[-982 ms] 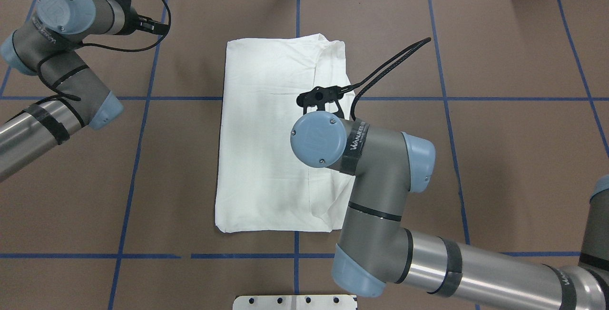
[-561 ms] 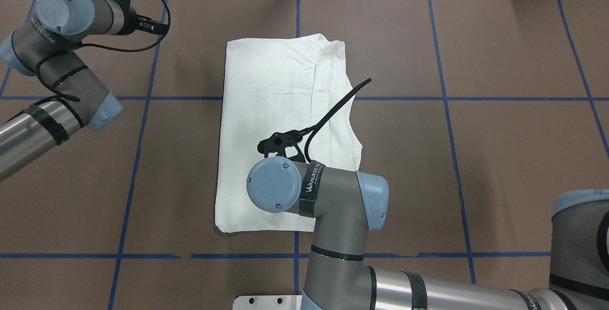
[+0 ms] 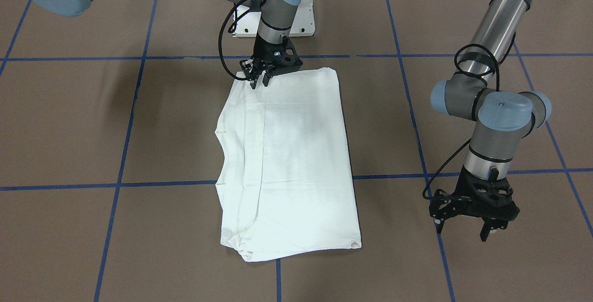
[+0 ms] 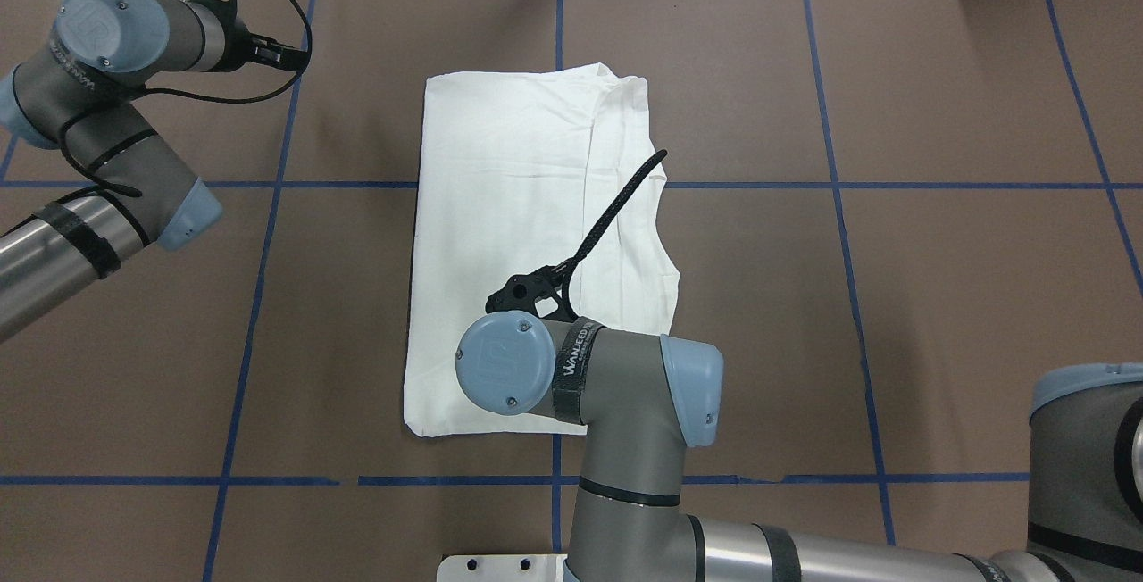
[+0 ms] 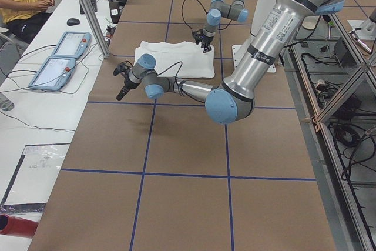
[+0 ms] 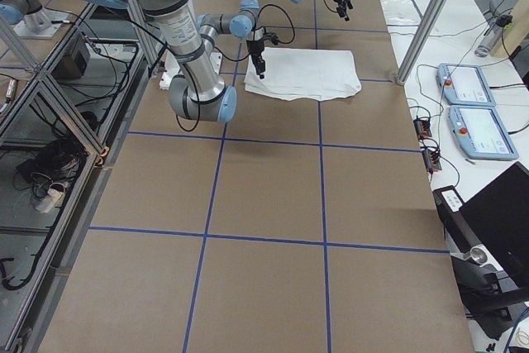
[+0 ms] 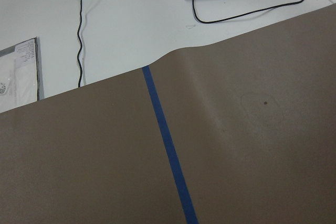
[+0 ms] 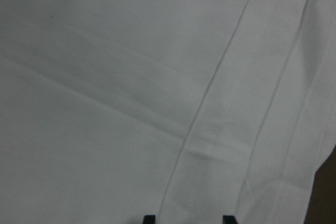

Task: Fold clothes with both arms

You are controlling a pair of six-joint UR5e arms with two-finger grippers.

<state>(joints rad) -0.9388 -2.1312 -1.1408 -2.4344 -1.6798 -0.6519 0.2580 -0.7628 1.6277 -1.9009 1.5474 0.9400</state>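
Two grey robot arms are reaching over a table (image 3: 92,130) covered in brown paper and marked with blue tape lines (image 7: 165,135). A white long-sleeved T-shirt (image 3: 296,163) is lying in the middle of the table, folded into a long rectangle, with its layered edges showing on the robot's right side.

The right gripper (image 3: 258,81) is pointing straight down at the shirt's edge nearest the robot, close to the corner on the robot's right. Its two black fingertips (image 8: 149,220) are standing slightly apart with nothing between them. The right wrist camera is showing only white cloth and hem seams close below, and it is unclear whether the tips are touching the cloth.

The left gripper (image 3: 462,233) is hovering over bare paper on the robot's left, well apart from the shirt and level with its far end. Its fingers are spread wide and holding nothing.

A white base plate (image 3: 305,24) is sitting at the robot's edge of the table.
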